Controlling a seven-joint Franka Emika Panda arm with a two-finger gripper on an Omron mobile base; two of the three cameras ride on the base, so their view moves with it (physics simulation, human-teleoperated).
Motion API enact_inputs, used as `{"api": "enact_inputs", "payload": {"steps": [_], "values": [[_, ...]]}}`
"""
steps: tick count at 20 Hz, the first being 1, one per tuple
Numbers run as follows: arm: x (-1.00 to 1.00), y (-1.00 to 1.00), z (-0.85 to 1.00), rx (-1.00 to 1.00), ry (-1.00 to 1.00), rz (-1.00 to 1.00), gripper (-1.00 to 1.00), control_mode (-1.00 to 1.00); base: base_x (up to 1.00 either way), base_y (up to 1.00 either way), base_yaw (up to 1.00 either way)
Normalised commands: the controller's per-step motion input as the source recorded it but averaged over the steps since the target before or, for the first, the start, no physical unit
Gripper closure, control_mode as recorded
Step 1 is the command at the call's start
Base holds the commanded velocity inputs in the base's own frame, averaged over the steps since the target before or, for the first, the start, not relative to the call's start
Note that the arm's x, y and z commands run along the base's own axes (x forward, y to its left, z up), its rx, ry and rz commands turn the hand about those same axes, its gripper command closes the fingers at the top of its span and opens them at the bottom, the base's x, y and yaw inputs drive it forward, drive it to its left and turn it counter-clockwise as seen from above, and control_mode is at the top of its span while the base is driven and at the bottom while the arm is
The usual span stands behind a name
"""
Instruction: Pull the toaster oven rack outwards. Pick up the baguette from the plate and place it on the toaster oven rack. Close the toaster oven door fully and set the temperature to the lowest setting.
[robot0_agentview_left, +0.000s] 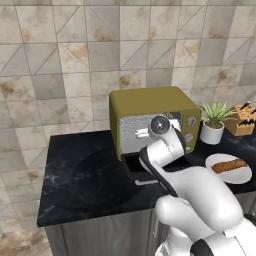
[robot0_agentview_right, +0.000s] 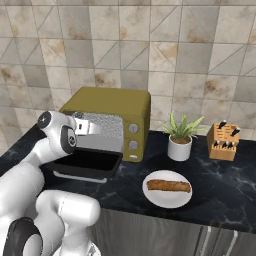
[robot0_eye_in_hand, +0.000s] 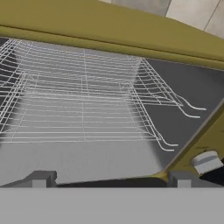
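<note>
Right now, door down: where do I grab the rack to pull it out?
Take the rack by its front edge wire, coming straight in from the front over the lowered door. It lies flat inside the oven, so only that edge is reachable.

the toaster oven (robot0_agentview_right: 131, 107) stands with its door (robot0_agentview_right: 87, 163) down; the baguette (robot0_agentview_right: 169, 186) lies on the plate (robot0_agentview_right: 152, 198).

1. Toaster oven (robot0_agentview_right: 117, 107): no brand, label or numerals legible on the olive casing or front panel.
2. Its grey knobs (robot0_agentview_right: 133, 128): no readable scale, digits or symbols; too small to resolve.
3. Knife block (robot0_agentview_right: 223, 141): no marking legible.
4. White plant pot (robot0_agentview_right: 179, 148): plain, no text.
5. Plate (robot0_agentview_right: 167, 195): plain, no print.
6. Counter and wall tiles: no signs or lettering.
</note>
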Motion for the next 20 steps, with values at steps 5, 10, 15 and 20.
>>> {"api": "enact_inputs", "payload": {"steps": [5,10,15,20], "values": [[0.17,0.00,-0.07,0.02,0.00,-0.04,-1.00,-1.00,0.00,0.00,0.00],[0.13,0.04,-0.10,0.01,0.00,-0.04,-1.00,-1.00,0.00,0.00,0.00],[0.12,0.01,-0.10,0.00,0.00,-0.03,-1.00,-1.00,0.00,0.00,0.00],[0.08,0.00,-0.14,0.00,0.00,-0.01,-1.00,-1.00,0.00,0.00,0.00]]}}
